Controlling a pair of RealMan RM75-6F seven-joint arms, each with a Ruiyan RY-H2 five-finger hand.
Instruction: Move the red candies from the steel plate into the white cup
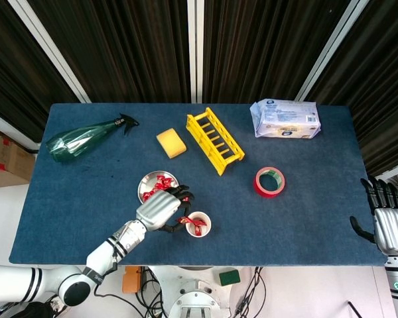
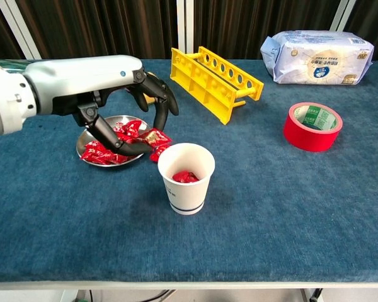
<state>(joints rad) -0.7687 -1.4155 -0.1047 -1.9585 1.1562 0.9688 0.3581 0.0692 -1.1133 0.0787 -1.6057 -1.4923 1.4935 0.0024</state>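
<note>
Your left hand (image 2: 123,104) hangs over the bench (image 2: 290,207) between the steel plate (image 1: 148,180) and the white cup (image 2: 186,178), its fingers (image 2: 160,100) curled down and pinching one red candy (image 2: 155,137) against the thumb. That candy sits just beside the cup's far-left rim, above the bench and not yet over the opening. In the head view the same hand covers the lower right edge of the plate and reaches almost to the cup. More red candies (image 2: 104,153) lie heaped in the plate, and a few red pieces (image 2: 184,177) already rest at the bottom of the cup.

Your right hand (image 1: 391,222) shows only in the head view, at the far right edge off the bench, fingers straight, apart and holding nothing.

Behind the plate lies a yellow sponge (image 1: 170,142), and to its right a yellow rack (image 2: 214,82). A green spray bottle (image 1: 83,138) lies on its side at the far left. A roll of red tape (image 2: 313,126) sits flat to the right of the cup, with a pack of wipes (image 2: 316,56) at the far right corner.
</note>
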